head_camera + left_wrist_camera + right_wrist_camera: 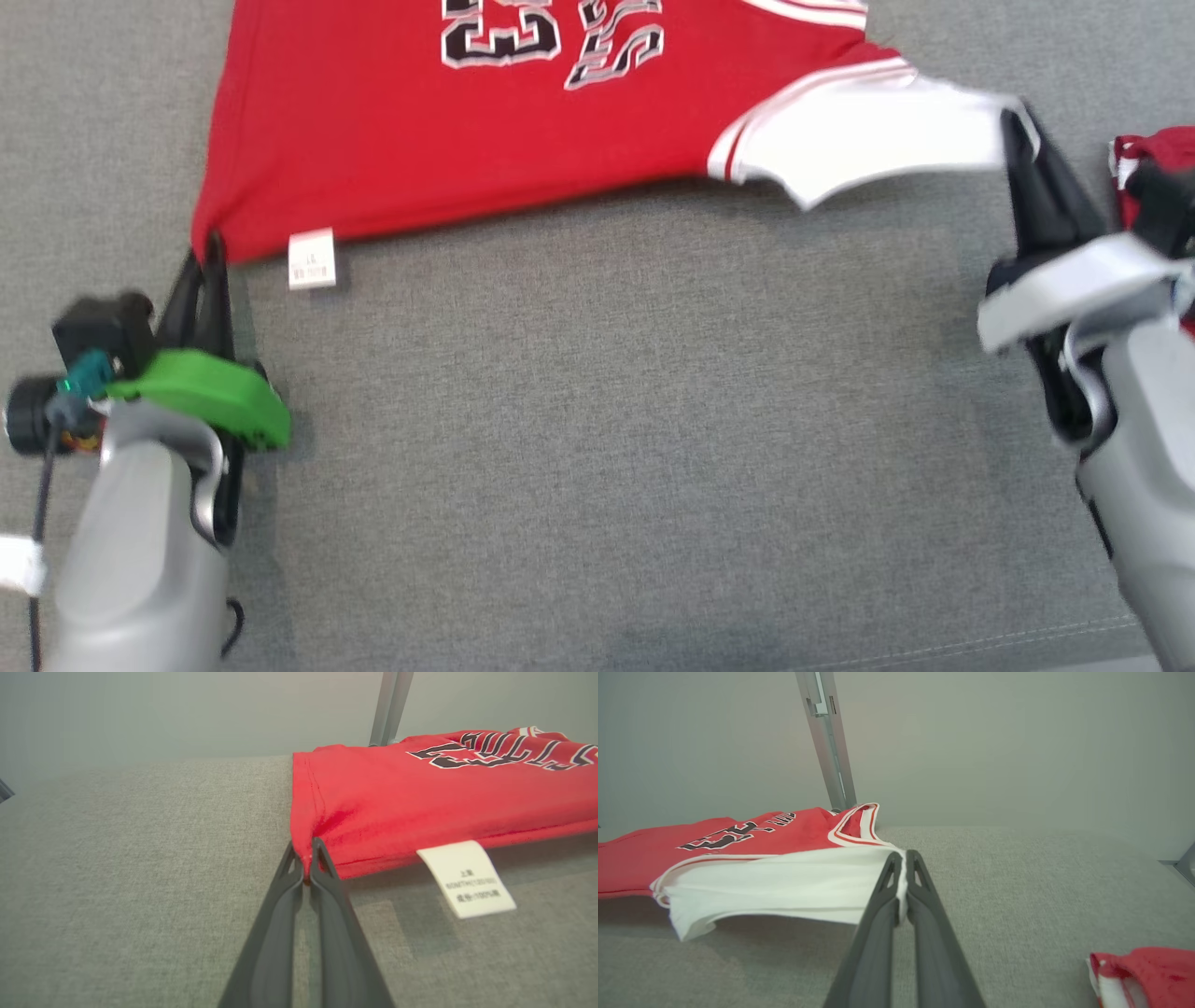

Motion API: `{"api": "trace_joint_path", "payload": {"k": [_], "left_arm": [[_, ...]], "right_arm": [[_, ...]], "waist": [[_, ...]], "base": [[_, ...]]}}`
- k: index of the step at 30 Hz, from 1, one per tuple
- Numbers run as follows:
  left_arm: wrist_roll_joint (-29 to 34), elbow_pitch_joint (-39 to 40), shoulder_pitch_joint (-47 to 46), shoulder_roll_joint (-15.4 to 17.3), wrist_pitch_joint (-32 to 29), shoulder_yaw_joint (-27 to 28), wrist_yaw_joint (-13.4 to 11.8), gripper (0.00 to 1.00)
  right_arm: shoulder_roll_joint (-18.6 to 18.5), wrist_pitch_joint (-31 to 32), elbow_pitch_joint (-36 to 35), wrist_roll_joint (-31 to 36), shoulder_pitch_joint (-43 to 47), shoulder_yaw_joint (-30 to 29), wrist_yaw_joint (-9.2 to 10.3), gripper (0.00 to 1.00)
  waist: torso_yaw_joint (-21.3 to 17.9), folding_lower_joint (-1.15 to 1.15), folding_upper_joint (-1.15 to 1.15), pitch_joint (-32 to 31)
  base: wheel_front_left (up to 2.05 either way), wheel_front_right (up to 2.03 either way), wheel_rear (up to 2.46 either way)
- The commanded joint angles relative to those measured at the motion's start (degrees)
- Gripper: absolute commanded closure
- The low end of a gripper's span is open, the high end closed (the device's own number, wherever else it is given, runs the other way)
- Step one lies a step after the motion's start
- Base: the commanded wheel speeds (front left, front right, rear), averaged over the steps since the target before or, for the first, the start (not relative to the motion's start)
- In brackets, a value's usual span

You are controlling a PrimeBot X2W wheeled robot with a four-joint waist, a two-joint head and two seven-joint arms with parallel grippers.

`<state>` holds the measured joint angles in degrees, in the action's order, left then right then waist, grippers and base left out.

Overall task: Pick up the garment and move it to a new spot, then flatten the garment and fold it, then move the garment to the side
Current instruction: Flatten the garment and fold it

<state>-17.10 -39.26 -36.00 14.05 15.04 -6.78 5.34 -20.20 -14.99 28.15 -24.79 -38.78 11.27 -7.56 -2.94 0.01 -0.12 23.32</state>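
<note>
A red fabric jersey with a white sleeve (420,140) spans the frame's top on grey woven cloth (607,420). The left gripper (210,250), closed, pinches its red corner at left; the right gripper (1019,121), closed, pinches the sleeve's edge at upper right.

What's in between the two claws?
In the head view, the red jersey stretches between the left claw and right claw, each pinching one end.
</note>
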Motion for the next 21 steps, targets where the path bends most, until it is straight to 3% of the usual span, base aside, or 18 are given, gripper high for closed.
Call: {"api": "trace_joint_path", "payload": {"k": [1,13,21], "left_arm": [[0.5,0.8,4.3,-0.4,0.1,1.9,-0.6,1.00],[5.1,4.5,32.6,-8.1,0.0,11.2,0.0,1.00],[7.1,6.0,43.8,-10.6,0.0,11.6,0.9,1.00]], "right_arm": [[0.1,-0.2,-0.5,-0.2,4.6,-0.8,0.15,1.00],[3.5,-0.2,2.0,0.8,33.6,-4.6,0.20,1.00],[4.3,-0.2,3.0,2.7,44.1,-3.3,0.19,1.00]], "waist": [[-1.0,-0.01,0.12,-4.8],[-2.6,-0.01,0.12,-21.0],[-1.5,-0.01,0.12,-24.6]], "base": [[0.00,0.00,0.00],[0.00,0.00,0.00],[0.00,0.00,0.00]]}}
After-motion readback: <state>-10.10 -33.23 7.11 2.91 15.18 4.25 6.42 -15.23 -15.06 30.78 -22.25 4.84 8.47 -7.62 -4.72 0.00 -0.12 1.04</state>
